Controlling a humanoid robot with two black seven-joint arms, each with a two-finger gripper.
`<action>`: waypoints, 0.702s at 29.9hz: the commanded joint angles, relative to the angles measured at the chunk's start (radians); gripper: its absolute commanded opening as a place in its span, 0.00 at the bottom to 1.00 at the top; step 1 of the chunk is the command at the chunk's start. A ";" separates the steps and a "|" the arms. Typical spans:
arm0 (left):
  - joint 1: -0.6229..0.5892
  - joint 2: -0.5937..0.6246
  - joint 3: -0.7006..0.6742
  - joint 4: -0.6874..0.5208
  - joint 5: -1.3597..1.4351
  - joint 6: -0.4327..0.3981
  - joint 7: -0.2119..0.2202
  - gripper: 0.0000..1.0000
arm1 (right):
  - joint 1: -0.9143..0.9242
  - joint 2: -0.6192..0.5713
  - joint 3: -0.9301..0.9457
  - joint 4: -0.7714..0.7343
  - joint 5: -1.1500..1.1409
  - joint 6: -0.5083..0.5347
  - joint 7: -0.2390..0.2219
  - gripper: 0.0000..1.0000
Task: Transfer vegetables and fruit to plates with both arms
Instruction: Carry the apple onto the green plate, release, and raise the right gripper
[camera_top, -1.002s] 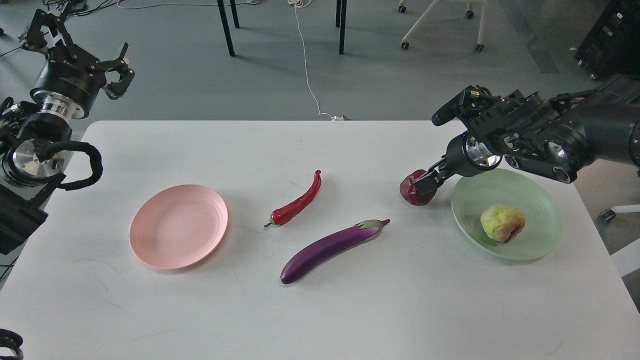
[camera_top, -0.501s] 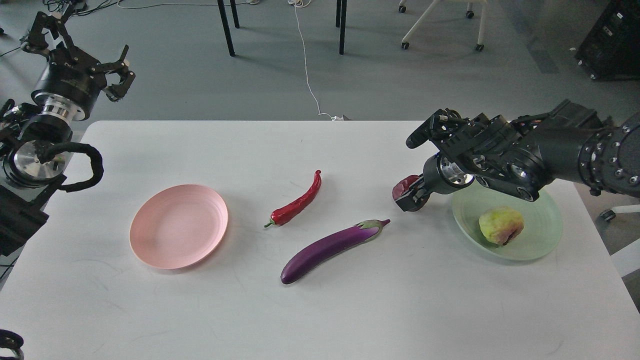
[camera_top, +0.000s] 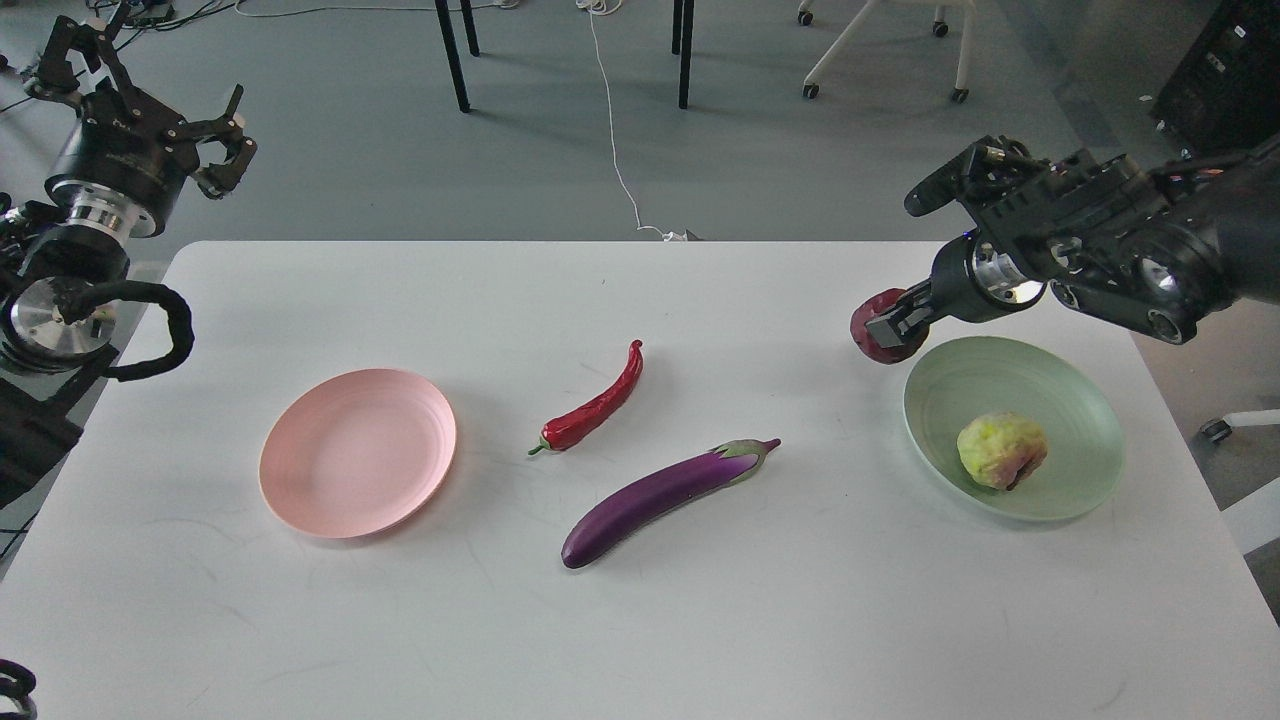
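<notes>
My right gripper (camera_top: 890, 328) is shut on the dark red pomegranate-like fruit (camera_top: 876, 336) and holds it above the table, just left of the mint green plate (camera_top: 1085, 420). The bumpy yellow-green fruit (camera_top: 1002, 451) lies in that plate. The red chili pepper (camera_top: 596, 404) and the purple eggplant (camera_top: 660, 491) lie on the table's middle. The pale pink plate (camera_top: 357, 451) lies empty at the left. My left gripper (camera_top: 215, 135) is open and empty, raised beyond the table's far left corner.
The white table (camera_top: 640, 620) ends at the far edge near the right gripper. Beyond it on the grey floor are black table legs (camera_top: 452, 55), a white cable (camera_top: 615, 140) and a chair base (camera_top: 880, 45).
My right gripper has lifted the dark red fruit off the table and carried it up and to the right, towards the green plate. The left arm has drawn back slightly to the left.
</notes>
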 joint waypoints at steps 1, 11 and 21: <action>0.001 0.008 0.000 0.000 0.000 -0.001 0.000 0.98 | -0.005 -0.084 -0.008 0.057 -0.011 0.001 -0.005 0.55; 0.000 0.002 0.000 0.000 0.000 0.002 0.003 0.98 | -0.067 -0.116 -0.017 0.050 -0.041 -0.035 -0.009 0.91; -0.009 0.091 0.078 -0.160 0.055 -0.010 0.017 0.98 | -0.013 -0.150 0.244 -0.048 0.037 -0.032 0.000 0.99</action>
